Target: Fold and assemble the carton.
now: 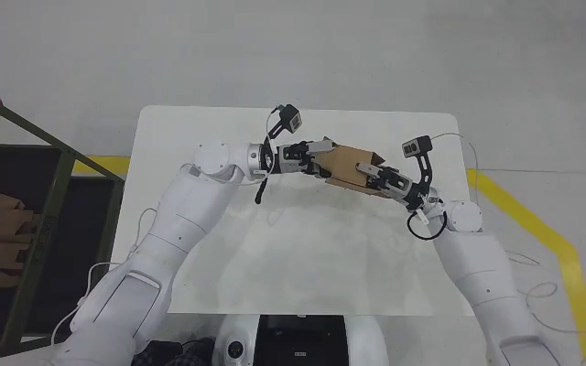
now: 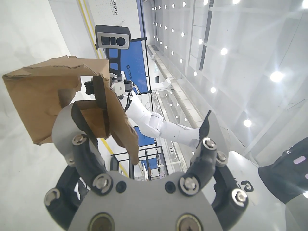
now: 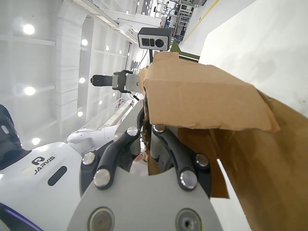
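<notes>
A brown cardboard carton (image 1: 348, 165), partly folded with loose flaps, is held above the back middle of the white table (image 1: 275, 265) between my two grippers. My right gripper (image 1: 374, 174) is shut on an edge of the carton (image 3: 204, 102), with the cardboard pinched between its fingers (image 3: 154, 131). My left gripper (image 1: 318, 156) is at the carton's opposite end and stands wide open. One of its fingers (image 2: 72, 121) rests against a bent flap of the carton (image 2: 36, 92). The other finger (image 2: 208, 126) is out in free air.
A dark green rack (image 1: 37, 229) holding more cardboard stands off the table's left side. A yellow floor line (image 1: 522, 210) runs past the right side.
</notes>
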